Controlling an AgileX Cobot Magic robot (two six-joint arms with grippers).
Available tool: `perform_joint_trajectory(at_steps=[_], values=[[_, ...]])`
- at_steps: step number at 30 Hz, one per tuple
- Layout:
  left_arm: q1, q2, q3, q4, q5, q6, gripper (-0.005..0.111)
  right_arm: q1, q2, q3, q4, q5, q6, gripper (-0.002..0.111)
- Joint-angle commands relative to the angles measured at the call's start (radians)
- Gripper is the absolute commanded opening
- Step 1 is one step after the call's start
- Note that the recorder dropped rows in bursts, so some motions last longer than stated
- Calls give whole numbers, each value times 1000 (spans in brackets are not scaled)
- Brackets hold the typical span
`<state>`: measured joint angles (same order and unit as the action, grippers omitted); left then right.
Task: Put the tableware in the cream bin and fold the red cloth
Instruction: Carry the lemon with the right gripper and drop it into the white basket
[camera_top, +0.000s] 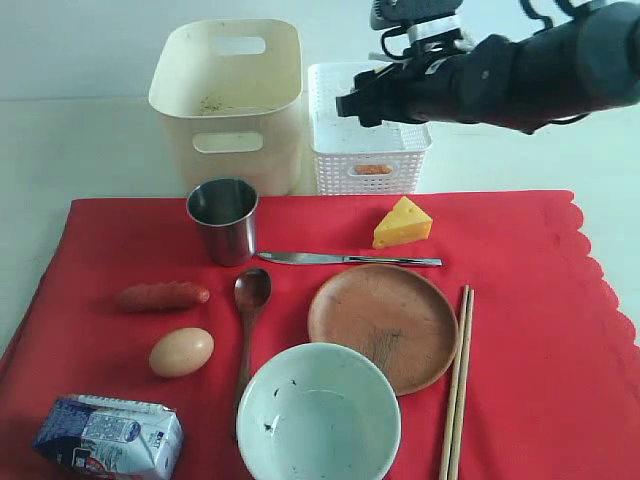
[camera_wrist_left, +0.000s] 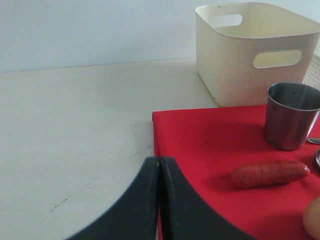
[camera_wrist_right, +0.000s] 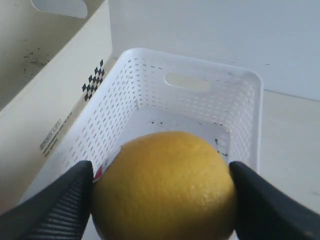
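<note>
Left tool (camera_wrist_left: 159, 165): your two dark fingers are pressed together with nothing between them, over the edge of the cloth where it meets the pale table (camera_wrist_left: 75, 125).
Bright red fabric cloth (camera_top: 520, 300): spread flat and unfolded on the table, with the scalloped edge on the right; you have all the tableware and most of the food lying on it.
Blue-and-white milk carton (camera_top: 108, 437): on its side at the near left corner of the cloth.
Reddish sausage (camera_top: 162, 296) and brown egg (camera_top: 181, 352): left of the spoon, with the egg nearer to you.
Shiny steel cup (camera_top: 222, 220): upright near the far edge of the cloth, just in front of the bin.
Tall cream plastic bin (camera_top: 228, 100): on the table behind the cloth; no tableware shows inside it.
Dark wooden spoon (camera_top: 250, 310): bowl end away from you, handle running down beside the bowl.
Pale green-white bowl (camera_top: 318, 415): upright at the near edge, touching or overlapping the plate.
Silver knife (camera_top: 345, 260): lying crosswise between the cup and the plate.
White lattice basket (camera_top: 368, 150): just right of the bin.
Round brown wooden plate (camera_top: 382, 325): near the middle of the cloth.
Yellow cheese wedge (camera_top: 402, 224): beyond the knife.
Right tool (camera_wrist_right: 161, 192): above the basket, your fingers are spread wide and clamped on a yellow lemon (camera_wrist_right: 165, 170).
Light wooden chopsticks (camera_top: 458, 380): side by side, just right of the plate.
</note>
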<state>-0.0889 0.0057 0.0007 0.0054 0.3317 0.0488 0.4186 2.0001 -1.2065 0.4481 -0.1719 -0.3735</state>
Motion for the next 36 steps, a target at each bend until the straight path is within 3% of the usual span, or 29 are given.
perform_joint_trajectory(at_steps=[1, 5, 15, 20, 28, 30, 36], values=[[2, -6, -1, -5, -8, -1, 3, 1, 119, -134, -6, -32, -8, 1], [2, -6, -1, -5, -8, -1, 3, 1, 188, -199, -4, -32, -8, 14], [2, -6, -1, -5, -8, -1, 3, 1, 212, -220, -4, -41, -27, 76], [2, -6, -1, -5, -8, -1, 3, 1, 201, -220, -4, -14, -27, 91], [2, -6, -1, -5, -8, -1, 3, 1, 67, -220, -9, 156, -38, 85], [2, -6, -1, -5, -8, -1, 3, -3, 11, -214, -9, 218, -51, 74], [2, -6, -1, -5, -8, -1, 3, -45, -148, -200, -26, 426, -42, 24]])
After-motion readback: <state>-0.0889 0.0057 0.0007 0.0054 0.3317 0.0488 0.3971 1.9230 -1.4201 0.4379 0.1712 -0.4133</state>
